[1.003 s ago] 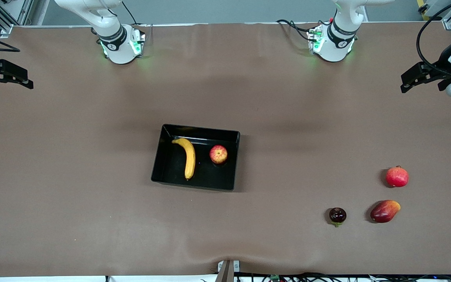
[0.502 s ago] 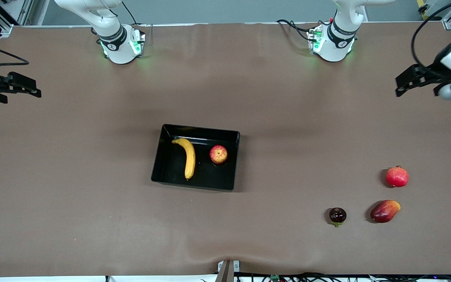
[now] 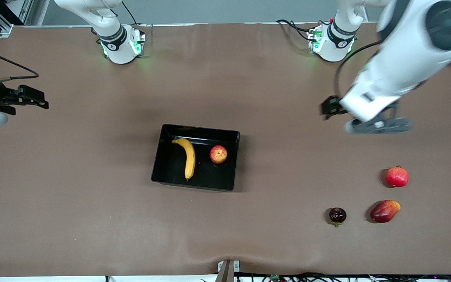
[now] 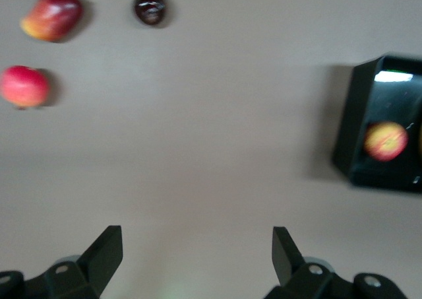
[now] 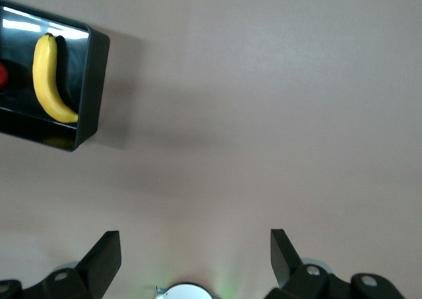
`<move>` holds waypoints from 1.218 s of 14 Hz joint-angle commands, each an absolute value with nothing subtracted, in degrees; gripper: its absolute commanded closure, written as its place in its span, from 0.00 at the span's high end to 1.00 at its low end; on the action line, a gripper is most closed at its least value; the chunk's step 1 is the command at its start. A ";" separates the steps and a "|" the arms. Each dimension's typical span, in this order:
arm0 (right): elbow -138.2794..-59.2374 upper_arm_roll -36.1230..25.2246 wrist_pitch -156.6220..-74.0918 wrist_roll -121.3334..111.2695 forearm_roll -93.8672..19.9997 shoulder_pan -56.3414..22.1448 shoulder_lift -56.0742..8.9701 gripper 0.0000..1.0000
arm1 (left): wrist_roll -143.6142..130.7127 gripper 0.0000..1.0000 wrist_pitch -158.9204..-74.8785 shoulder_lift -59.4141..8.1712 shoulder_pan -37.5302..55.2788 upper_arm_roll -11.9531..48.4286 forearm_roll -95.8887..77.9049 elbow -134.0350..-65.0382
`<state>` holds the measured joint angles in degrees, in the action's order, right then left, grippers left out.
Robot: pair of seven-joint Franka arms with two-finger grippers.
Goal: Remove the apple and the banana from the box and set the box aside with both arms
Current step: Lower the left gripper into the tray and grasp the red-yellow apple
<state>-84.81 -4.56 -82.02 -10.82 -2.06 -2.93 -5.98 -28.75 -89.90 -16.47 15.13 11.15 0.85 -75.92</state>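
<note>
The black box [image 3: 166, 170] sits mid-table with the yellow banana [image 3: 188, 156] and the red-and-yellow apple [image 3: 218, 154] lying inside it, apart from each other. My left gripper [image 3: 328, 107] hangs open and empty over bare table between the box and the left arm's end. Its wrist view shows open fingers [image 4: 105, 253], the box [image 4: 353, 121] and the apple [image 4: 386, 140]. My right gripper [image 3: 40, 100] is open and empty over the right arm's end of the table. Its wrist view shows the box [image 5: 92, 81] and the banana [image 5: 46, 78].
A red pomegranate [image 3: 397, 176], a red-yellow mango [image 3: 385, 211] and a small dark round fruit [image 3: 337, 215] lie toward the left arm's end, nearer the camera than the box. Both arm bases [image 3: 121, 43] [image 3: 333, 41] stand at the table's back edge.
The left arm has swung in fast from the table's end toward the middle. The right gripper has crept a little inward. The box and the fruits have not moved.
</note>
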 commanded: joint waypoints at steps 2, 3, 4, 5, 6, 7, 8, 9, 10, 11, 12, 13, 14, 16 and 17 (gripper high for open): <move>-86.48 -5.19 -85.07 -11.07 -1.85 -4.39 -3.96 1.00 | -48.28 1.00 -99.54 -28.63 23.44 11.16 -1.67 -67.77; -87.18 -5.19 -86.21 -11.07 -1.85 -4.39 -3.96 1.00 | -54.43 1.00 -103.23 -30.65 25.03 11.08 -1.67 -67.68; -87.54 -5.19 -87.18 -11.07 -1.85 -4.39 -3.96 1.00 | -60.15 1.00 -106.66 -33.46 26.79 10.99 -1.67 -67.33; -87.71 -5.10 -87.71 -10.99 -1.93 -4.48 -4.04 1.00 | -63.77 1.00 -109.40 -35.84 28.55 10.73 -1.67 -66.11; -88.24 -5.10 -87.98 -10.99 -1.93 -4.66 -4.04 1.00 | -66.24 1.00 -111.16 -38.30 30.13 10.46 -1.67 -65.05; -89.11 -5.10 -87.98 -10.90 -1.93 -4.83 -4.13 1.00 | -68.62 1.00 -111.79 -40.50 31.54 10.20 -1.58 -63.04; -89.82 -5.10 -87.89 -10.81 -2.11 -4.75 -4.22 1.00 | -71.95 1.00 -111.88 -43.04 33.55 9.06 -1.58 -60.76; -90.61 -5.10 -87.89 -10.72 -2.28 -4.75 -4.22 1.00 | -74.33 1.00 -112.67 -44.81 35.84 7.23 -1.67 -59.60; -91.14 -5.10 -87.63 -10.72 -2.46 -4.75 -4.22 1.00 | -75.75 1.00 -114.33 -45.78 37.69 5.73 -1.67 -59.42; -91.32 -5.10 -87.37 -10.72 -2.63 -4.75 -4.22 1.00 | -76.89 1.00 -115.56 -47.10 39.01 4.49 -1.67 -59.41; -91.32 -5.10 -87.28 -10.72 -2.64 -4.75 -4.31 1.00 | -77.95 1.00 -116.53 -48.41 39.72 3.70 -1.58 -59.33; -91.32 -5.10 -87.28 -10.72 -2.81 -4.75 -4.39 1.00 | -78.57 1.00 -116.89 -49.38 40.16 3.43 -1.58 -59.33; -91.32 -5.10 -87.28 -10.64 -2.81 -4.57 -4.57 1.00 | -78.57 1.00 -116.81 -50.53 40.86 3.08 -1.58 -59.33; -91.32 -5.10 -87.28 -9.50 -3.34 -4.40 -4.66 1.00 | -78.57 1.00 -116.81 -52.47 44.01 0.02 -1.58 -59.15; -91.32 -5.10 -87.28 -8.10 -3.69 -4.39 -4.66 1.00 | -78.57 1.00 -116.81 -52.99 44.90 -1.22 -1.58 -59.06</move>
<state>-90.31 -4.68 -87.03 -10.15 -2.46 -4.14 -5.64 -77.67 -116.86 -51.03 42.03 2.00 -0.68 -61.61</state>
